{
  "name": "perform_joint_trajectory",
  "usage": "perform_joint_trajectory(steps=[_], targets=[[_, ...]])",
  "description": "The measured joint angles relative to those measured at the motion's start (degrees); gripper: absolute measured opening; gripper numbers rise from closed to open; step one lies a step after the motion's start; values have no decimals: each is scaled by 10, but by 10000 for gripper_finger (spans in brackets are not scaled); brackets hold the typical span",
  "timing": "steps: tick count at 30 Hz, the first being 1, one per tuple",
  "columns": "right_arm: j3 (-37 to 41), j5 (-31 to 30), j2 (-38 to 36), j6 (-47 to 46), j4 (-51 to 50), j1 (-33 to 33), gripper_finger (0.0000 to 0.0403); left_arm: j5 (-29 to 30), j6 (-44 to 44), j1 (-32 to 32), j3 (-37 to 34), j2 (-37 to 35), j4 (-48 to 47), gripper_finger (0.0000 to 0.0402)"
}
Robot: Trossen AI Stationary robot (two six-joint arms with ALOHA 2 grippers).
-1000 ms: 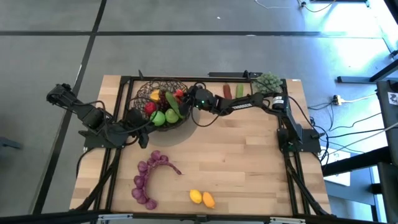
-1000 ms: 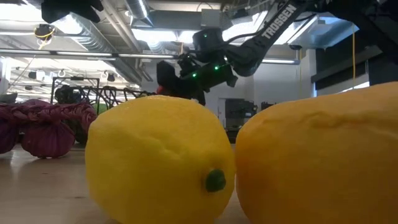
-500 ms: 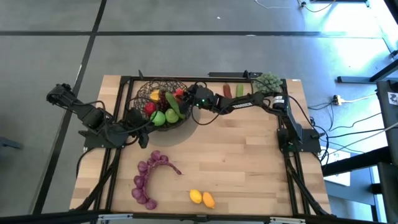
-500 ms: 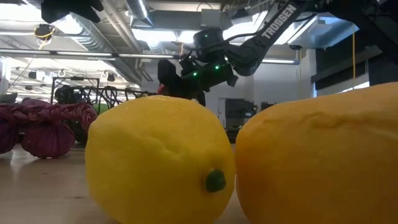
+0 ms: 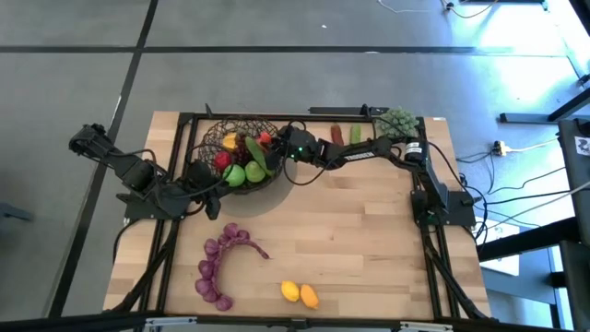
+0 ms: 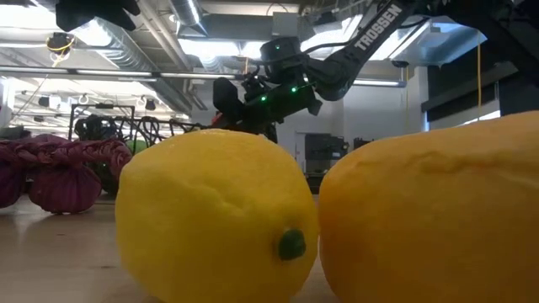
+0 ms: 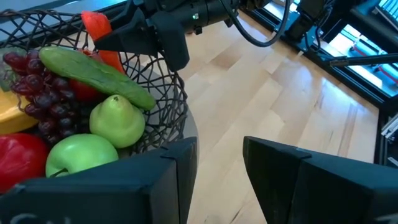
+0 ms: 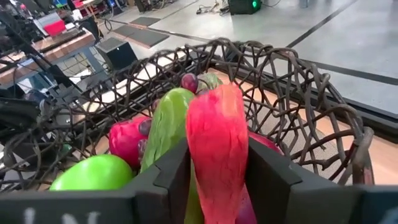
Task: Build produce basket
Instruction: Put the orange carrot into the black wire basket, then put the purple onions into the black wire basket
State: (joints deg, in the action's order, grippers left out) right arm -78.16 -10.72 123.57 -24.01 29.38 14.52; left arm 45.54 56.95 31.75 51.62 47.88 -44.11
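Note:
The dark wire-mesh basket (image 5: 214, 136) stands at the table's far left and holds green apples (image 7: 81, 163), a cucumber (image 7: 93, 70), purple grapes (image 7: 43, 93) and red fruit. My right gripper (image 5: 275, 148) hangs over the basket's right rim, shut on a red pepper (image 8: 217, 134). My left gripper (image 7: 217, 158) is open at the basket's near-left side (image 5: 205, 173). One of its fingers (image 7: 177, 165) stands close beside the basket wall (image 7: 177, 106); I cannot tell whether it touches. My right gripper pinches the red pepper between its two fingers, on the pepper's two long sides (image 8: 200, 155). The fingers come from the table's right, slanting down toward the basket (image 8: 298, 81). The pepper sticks out ahead of the fingertips, next to the cucumber.
A string of purple bulbs (image 5: 219, 263) lies near left on the table. A lemon (image 5: 290, 291) and an orange fruit (image 5: 309, 296) lie by the near edge. Two long vegetables (image 5: 347, 136) and a pale-green bushy clump (image 5: 398, 120) lie at the far right.
My right gripper has stayed over the basket's rim, still shut on the red pepper.

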Motion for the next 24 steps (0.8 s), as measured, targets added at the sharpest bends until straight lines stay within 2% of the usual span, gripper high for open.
perform_joint_trajectory(steps=[6, 11, 16, 24], targets=[[0, 0, 0, 20, -2, 0, 157, 4, 16, -1, 0, 0, -10, 121], [0, 15, -3, 31, 3, -2, 157, 9, 57, -15, 0, 0, -46, 121], [0, 23, -26, 90, 2, -2, 157, 9, 57, -26, 0, 0, -46, 121], [0, 23, -72, 107, -14, -8, 156, -1, 60, -48, 0, 0, -52, 121]])
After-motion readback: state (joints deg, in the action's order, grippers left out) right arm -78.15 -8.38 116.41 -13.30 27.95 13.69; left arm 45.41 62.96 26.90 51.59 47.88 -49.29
